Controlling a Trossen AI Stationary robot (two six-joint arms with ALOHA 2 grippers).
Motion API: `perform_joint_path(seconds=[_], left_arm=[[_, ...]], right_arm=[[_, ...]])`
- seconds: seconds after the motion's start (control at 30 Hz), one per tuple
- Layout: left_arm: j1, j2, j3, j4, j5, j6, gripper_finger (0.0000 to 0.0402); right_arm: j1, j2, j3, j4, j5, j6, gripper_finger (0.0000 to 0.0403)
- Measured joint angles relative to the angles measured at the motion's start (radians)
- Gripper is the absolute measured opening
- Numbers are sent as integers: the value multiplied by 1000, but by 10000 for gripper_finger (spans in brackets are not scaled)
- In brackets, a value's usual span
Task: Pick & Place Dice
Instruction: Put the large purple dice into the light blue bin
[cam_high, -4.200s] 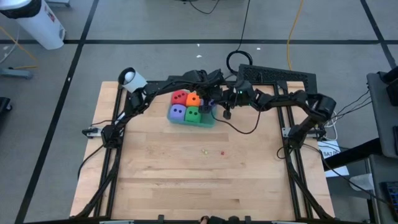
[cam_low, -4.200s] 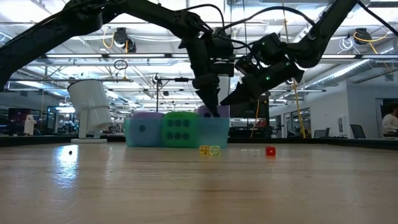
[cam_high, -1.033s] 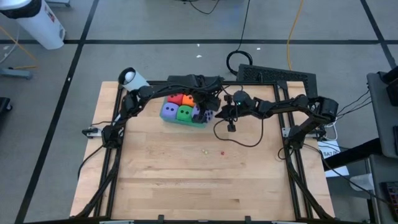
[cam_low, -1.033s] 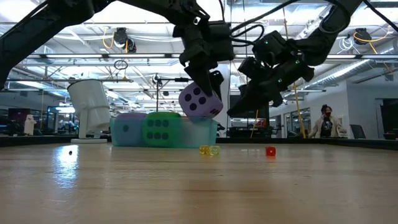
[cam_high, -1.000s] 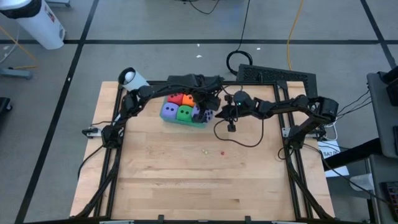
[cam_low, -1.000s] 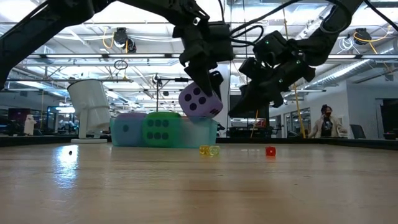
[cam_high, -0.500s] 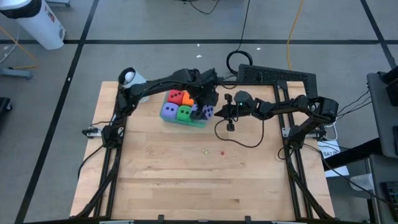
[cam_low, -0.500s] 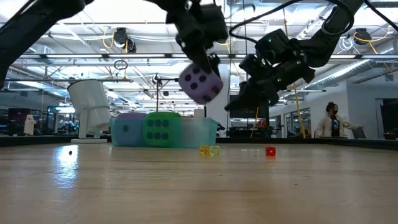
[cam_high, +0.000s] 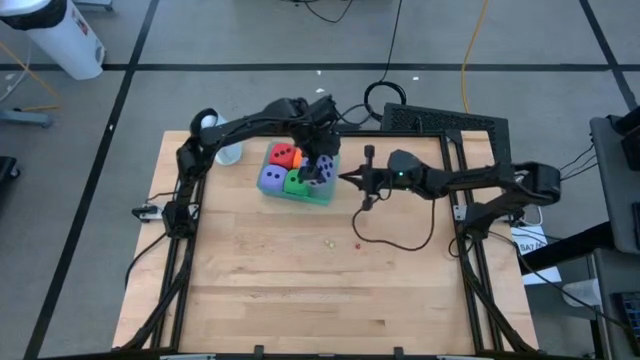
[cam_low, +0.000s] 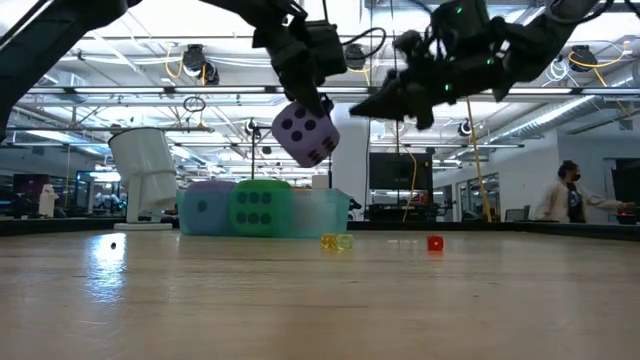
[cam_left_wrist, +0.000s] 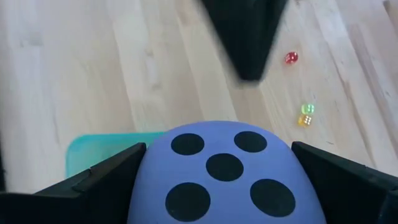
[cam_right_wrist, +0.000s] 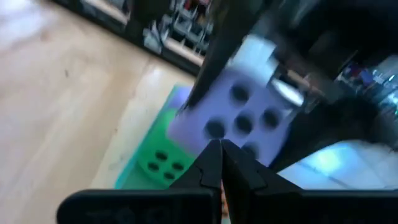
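The left gripper (cam_low: 300, 105) is clamped on a purple die (cam_low: 305, 134), one finger on each side, the five-pip face turned toward its wrist camera. The die hangs tilted in the air, clear of everything, over the right end of the teal tray (cam_high: 322, 197).

In the tray sit the other dice: a lavender one (cam_high: 271, 178), a green one (cam_high: 296, 182), a red one (cam_high: 282, 156) and an orange one (cam_high: 297, 156), packed close. From above, the held die overlaps the tray's right part, beside the green one.

If the die is meant to go back into the tray, the free slot looks to be at that right end; it should come down level, since the tilt could catch it on the green die or the rim. If it is meant for the table, open wood lies toward the front, well apart from the tray.

The right gripper (cam_high: 345, 177) hovers just beside the tray's right edge, fingers pressed together on nothing, its tip pointing at the held die. That is the tight side: a swing to the right risks a bump between arms.

Three tiny dice, yellow-green (cam_low: 337, 241) and red (cam_low: 434, 242), lie on the table in front of the tray; the table's edges are far off.
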Motion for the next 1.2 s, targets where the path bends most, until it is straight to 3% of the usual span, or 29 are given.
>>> perform_joint_path(seconds=[0.27, 0.6, 0.93, 1.1, 1.2], left_arm=[[-37, -1, -66, 111, 5, 7, 397], [-80, -15, -67, 130, -27, 20, 397], [-45, -16, -66, 138, 112, 45, 397], [-38, -17, -65, 72, 98, 59, 397], [-37, -18, -77, 70, 85, 78, 397]], right_arm=[[-8, -68, 23, -83, -38, 30, 0], [-94, 76, 165, -267, -268, 6, 0], [-101, 85, 171, -368, -263, 5, 0], [-68, 31, 166, -364, -237, 20, 0], [-16, -29, 165, -355, -150, 10, 0]])
